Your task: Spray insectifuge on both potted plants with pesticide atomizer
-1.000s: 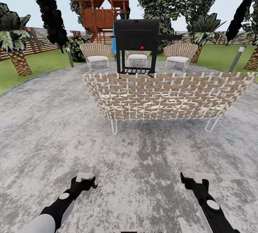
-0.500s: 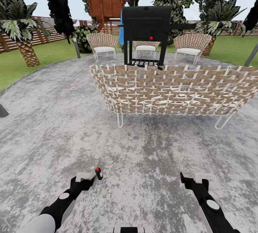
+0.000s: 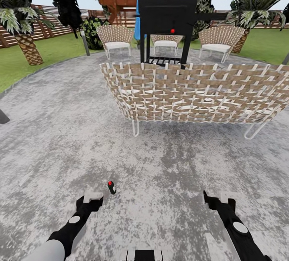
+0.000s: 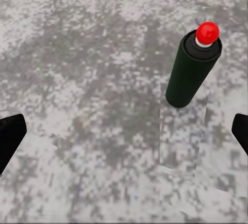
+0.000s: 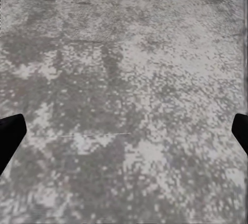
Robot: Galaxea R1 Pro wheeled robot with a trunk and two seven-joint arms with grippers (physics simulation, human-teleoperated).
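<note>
The pesticide atomizer [image 3: 111, 187] stands on the grey stone patio [image 3: 60, 140]. It is a small dark green bottle with a red cap on a pale neck. It stands just ahead of my left gripper [image 3: 90, 200] and slightly to its right, apart from it. In the left wrist view the atomizer [image 4: 192, 69] lies beyond the open gripper [image 4: 124, 136], nearer to one of the black fingertips [image 4: 241, 131]. My right gripper [image 3: 220, 200] hangs open over bare stone, its fingertips [image 5: 10, 133] wide apart. The two potted plants are out of view.
A wide woven sofa [image 3: 192, 96] stands across the patio ahead, its back towards me. Behind it are a black grill [image 3: 166, 12] and woven armchairs [image 3: 116, 38]. Green lawn [image 3: 24, 60], a palm [image 3: 24, 28] and the slat fence [image 3: 48, 30] lie at the left.
The whole head view has shifted: the camera moved and the sofa sits nearer and further right. The atomizer, unseen one second ago, now shows ahead of the left gripper. Both grippers hold their pose.
</note>
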